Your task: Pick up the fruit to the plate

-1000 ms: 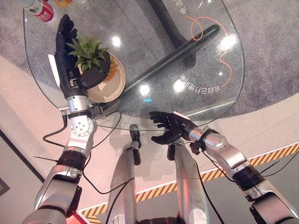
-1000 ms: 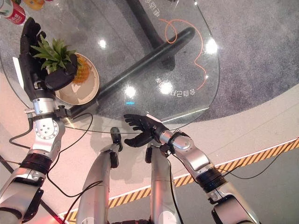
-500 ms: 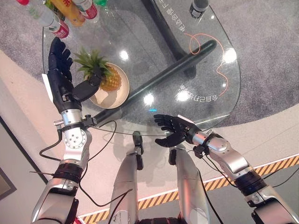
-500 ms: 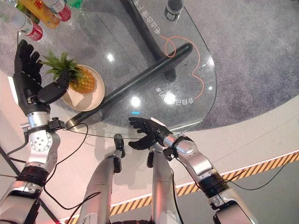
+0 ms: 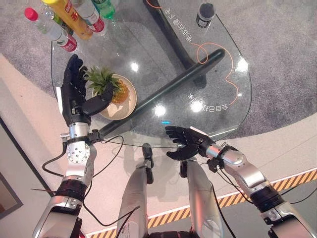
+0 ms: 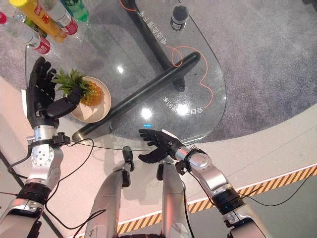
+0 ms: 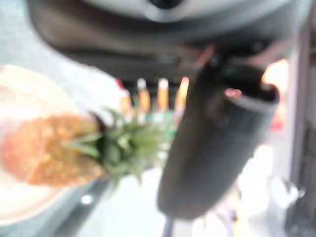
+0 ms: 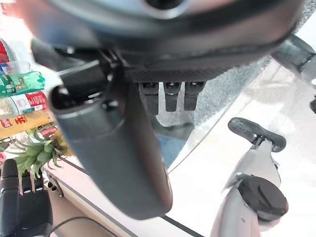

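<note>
At the far left of the table [image 5: 218,94], my left robot hand [image 5: 75,94] stands with its fingers straight and spread, palm turned toward the pineapple [image 5: 110,88]. My thumb [image 5: 98,103] reaches in beside the leafy crown; whether it touches the leaves I cannot tell. Nothing is clasped, so I count this hand as released. The pineapple lies on its side on the plate [image 5: 128,103], body on the plate, crown pointing left toward my palm, the same as it shows past my thumb in the left wrist view.

I judge the placing step done: the fruit is on the plate and my hand has let go. What the next move calls for is drawing the left robot hand back to the left and near side, without catching the crown and dragging the fruit off the rim. The bottles [image 5: 64,22] stand just beyond my fingertips at the far left, so I should not swing outward.

To the right, at the near edge of the table, my right robot hand [image 5: 184,143] hangs idle with fingers loosely relaxed, holding nothing. A dark cup [image 5: 204,14] stands at the far edge, well apart from everything.
</note>
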{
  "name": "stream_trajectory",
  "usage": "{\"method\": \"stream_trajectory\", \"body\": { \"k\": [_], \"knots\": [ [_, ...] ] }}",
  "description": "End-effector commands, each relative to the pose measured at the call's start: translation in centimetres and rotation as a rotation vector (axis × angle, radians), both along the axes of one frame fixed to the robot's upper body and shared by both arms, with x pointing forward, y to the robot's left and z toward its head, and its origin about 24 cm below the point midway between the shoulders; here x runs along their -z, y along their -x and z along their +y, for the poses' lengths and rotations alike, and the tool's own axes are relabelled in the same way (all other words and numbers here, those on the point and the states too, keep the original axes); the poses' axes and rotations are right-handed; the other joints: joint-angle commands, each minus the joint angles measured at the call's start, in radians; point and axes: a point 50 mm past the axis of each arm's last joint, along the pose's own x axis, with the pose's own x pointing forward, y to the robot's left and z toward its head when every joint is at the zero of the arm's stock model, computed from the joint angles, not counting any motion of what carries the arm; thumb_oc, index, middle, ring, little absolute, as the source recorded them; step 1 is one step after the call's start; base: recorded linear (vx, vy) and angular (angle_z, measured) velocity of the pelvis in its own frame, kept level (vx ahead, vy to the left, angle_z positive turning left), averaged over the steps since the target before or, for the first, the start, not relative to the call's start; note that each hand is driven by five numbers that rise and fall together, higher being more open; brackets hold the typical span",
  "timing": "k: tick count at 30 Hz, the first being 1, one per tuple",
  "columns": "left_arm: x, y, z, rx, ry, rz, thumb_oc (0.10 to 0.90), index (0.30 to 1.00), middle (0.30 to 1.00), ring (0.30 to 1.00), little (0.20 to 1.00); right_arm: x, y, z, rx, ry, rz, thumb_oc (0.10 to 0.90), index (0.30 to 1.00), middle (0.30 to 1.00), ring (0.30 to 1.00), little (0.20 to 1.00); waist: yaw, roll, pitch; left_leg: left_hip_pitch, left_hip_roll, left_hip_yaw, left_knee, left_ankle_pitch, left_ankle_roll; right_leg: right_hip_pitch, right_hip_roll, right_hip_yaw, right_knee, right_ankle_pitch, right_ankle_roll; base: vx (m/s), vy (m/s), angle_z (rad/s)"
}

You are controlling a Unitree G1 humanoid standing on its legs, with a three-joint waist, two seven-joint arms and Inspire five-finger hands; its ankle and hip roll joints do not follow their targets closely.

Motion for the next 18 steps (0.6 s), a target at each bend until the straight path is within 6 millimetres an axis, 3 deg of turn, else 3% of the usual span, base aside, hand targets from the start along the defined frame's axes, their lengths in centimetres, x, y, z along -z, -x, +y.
{"method": "stream_trajectory", "body": {
  "k": [1,10,18],
  "knots": [
    [-3.0,0.9,0.1,0.032,0.041,-0.188,0.8,0.9,0.9,0.9,0.9,-3.0,1.4,0.8,-0.115,-0.092,-0.156,0.8,0.9,0.9,0.9,0.9,0.006,0.041,-0.027,0.007,-0.057,-0.011,-0.007,0.003,0.025,0.071,0.003,-0.115,0.018,-0.021,0.035,0.0,-0.039,-0.01],
    [0.0,2.2,0.0,0.069,0.134,-0.11,0.8,0.9,0.9,0.9,0.9,-1.4,2.5,0.2,-0.106,-0.108,-0.123,0.8,0.9,0.9,0.9,0.9,0.019,0.038,-0.027,0.093,-0.064,-0.025,-0.024,0.003,0.022,0.17,0.003,-0.127,-0.004,-0.032,0.032,0.0,-0.058,0.0],
    [4.4,4.1,0.5,0.063,0.222,0.032,0.8,0.9,0.9,0.9,0.9,1.9,4.0,-1.0,-0.05,-0.119,-0.013,0.8,0.9,0.9,0.9,0.9,0.038,0.032,-0.027,0.239,-0.072,-0.049,-0.073,0.016,0.007,0.339,-0.003,-0.143,-0.061,-0.04,0.031,0.02,-0.065,0.07]
  ]
}}
